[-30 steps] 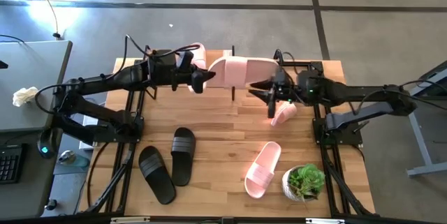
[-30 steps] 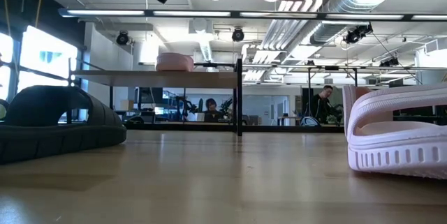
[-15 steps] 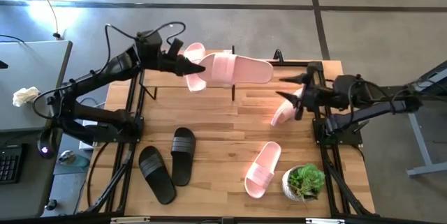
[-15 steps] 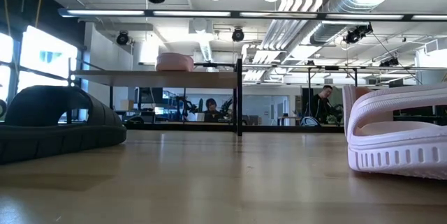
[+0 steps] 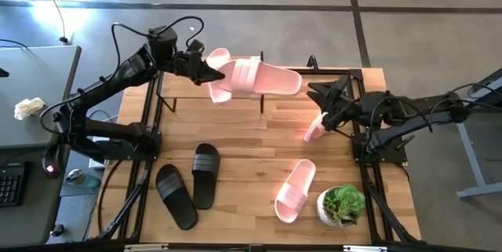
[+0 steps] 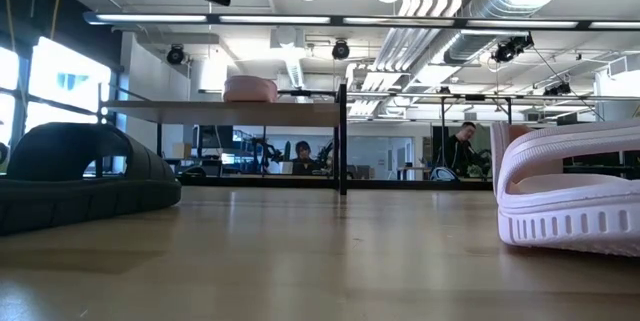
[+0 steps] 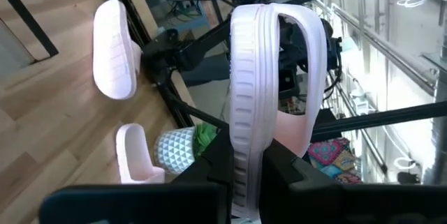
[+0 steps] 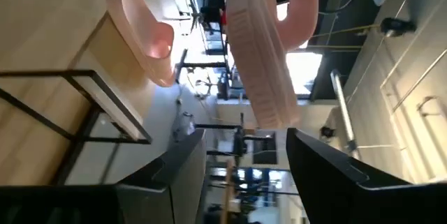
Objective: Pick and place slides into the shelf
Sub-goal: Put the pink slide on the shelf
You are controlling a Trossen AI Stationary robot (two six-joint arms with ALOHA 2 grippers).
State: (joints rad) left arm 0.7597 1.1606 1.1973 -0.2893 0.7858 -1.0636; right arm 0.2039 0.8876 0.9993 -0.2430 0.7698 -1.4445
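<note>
Above the desk's far edge, left tool (image 5: 205, 69) grips pink slide (image 5: 263, 78); right tool (image 5: 323, 104) open; next: close it on the slide's free end.

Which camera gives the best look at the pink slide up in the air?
The left wrist view: the slide fills it, clamped edge-on in the left gripper. The high view shows it whole but small; the right wrist sees its sole; the low view misses it.
</note>
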